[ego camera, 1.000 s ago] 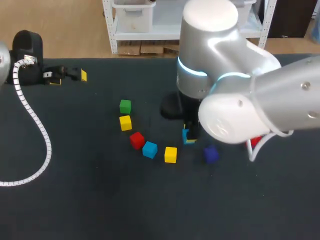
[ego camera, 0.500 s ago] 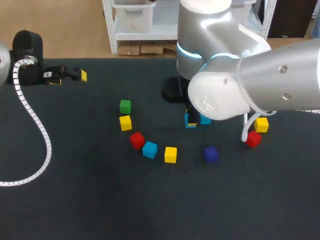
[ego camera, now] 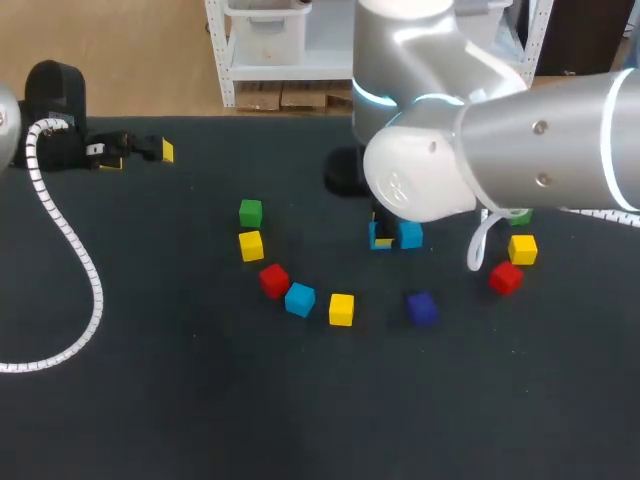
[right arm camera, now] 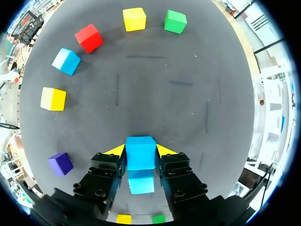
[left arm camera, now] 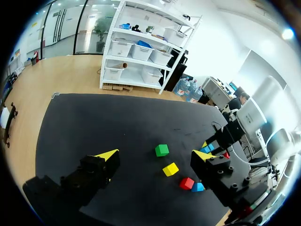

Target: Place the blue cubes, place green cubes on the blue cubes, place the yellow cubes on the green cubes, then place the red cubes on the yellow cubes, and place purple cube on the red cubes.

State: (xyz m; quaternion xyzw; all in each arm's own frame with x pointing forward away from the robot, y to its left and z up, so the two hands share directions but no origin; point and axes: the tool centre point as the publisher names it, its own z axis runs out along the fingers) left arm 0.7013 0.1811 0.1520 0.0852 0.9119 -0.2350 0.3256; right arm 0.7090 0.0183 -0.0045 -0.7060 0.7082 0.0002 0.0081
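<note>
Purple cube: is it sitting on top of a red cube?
No, the purple cube lies by itself directly on the black table, with no cube under it.

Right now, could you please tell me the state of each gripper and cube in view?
left gripper: open, empty.
right gripper: shut on held blue cube.
held blue cube: clamped from two sides.
loose blue cube: on table, nothing stacked on it.
purple cube: on table, unstacked.

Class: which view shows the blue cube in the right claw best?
The right wrist view: the blue cube sits between the fingers of the right claw, both touching it. The head view shows only a sliver of it under the right arm. The left wrist view shows just a distant blue speck.
</note>
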